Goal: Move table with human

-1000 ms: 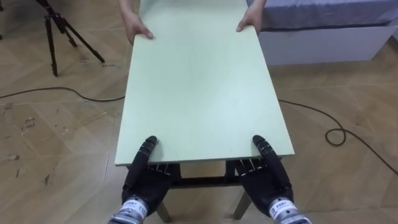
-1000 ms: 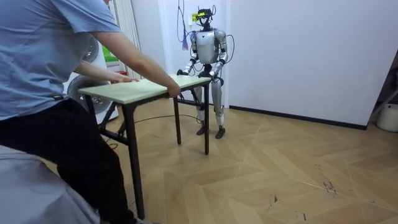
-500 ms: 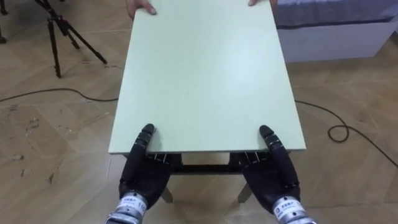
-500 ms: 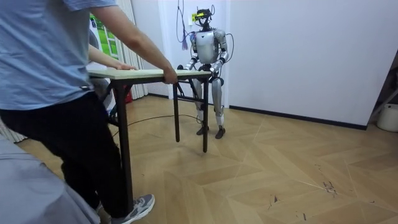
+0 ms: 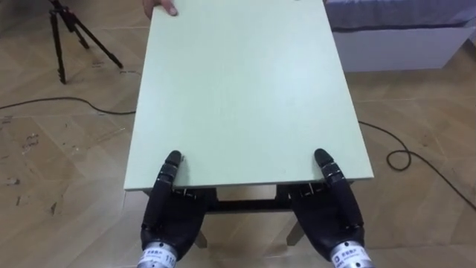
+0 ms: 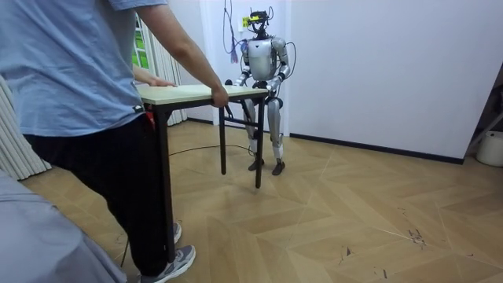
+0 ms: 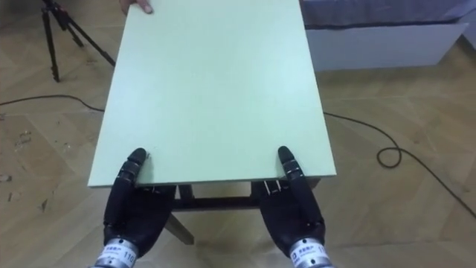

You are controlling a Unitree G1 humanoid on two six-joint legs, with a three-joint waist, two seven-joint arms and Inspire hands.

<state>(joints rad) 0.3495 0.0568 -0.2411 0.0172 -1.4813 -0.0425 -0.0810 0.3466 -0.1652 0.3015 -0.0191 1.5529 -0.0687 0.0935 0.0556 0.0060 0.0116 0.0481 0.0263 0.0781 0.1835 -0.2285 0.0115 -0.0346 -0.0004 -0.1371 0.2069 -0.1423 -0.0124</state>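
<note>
In front of me, between my body and the person, the table (image 5: 245,89) runs lengthwise away from me. Its top is a smooth, matte, pale green rectangle, with one short edge at my hands and the other at the person's. Dark, straight legs and a dark frame show beneath it. My left hand (image 5: 169,212) clamps the near edge by the left corner, thumb laid on top and fingers curled under the board. My right hand (image 5: 332,212) grips the right corner the same way. The person's hand (image 5: 158,7) rests on the far left corner. In the room view the person (image 6: 71,118) holds the end opposite mine. Around us lies a herringbone wood floor (image 5: 67,149), with a black tripod (image 5: 71,33) far left and a white-based bed (image 5: 394,48) far right.
</note>
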